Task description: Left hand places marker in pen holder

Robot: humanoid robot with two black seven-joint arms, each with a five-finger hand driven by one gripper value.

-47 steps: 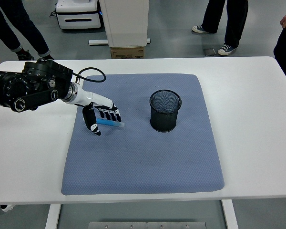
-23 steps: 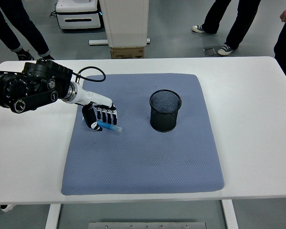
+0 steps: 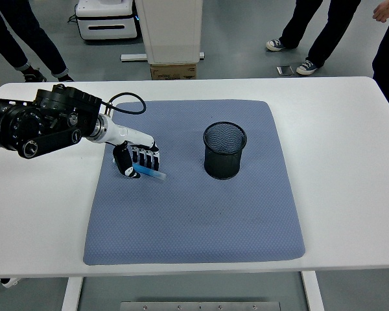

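My left hand (image 3: 137, 161) comes in from the left and rests low on the blue mat (image 3: 194, 214), its fingers curled around a light blue marker (image 3: 153, 173). The marker's tip sticks out to the right of the fingers, close to the mat. A black mesh pen holder (image 3: 224, 150) stands upright on the mat, well to the right of my hand and apart from it. My right arm is out of view.
The mat lies on a white table (image 3: 350, 162). A black cable (image 3: 126, 98) loops behind my left wrist. People's legs (image 3: 311, 32) show beyond the far table edge, with a white cabinet (image 3: 170, 29) and a cardboard box.
My left hand's fingers have curled tighter over the marker. The marker shifted slightly left and down under the hand. The pen holder has not moved.
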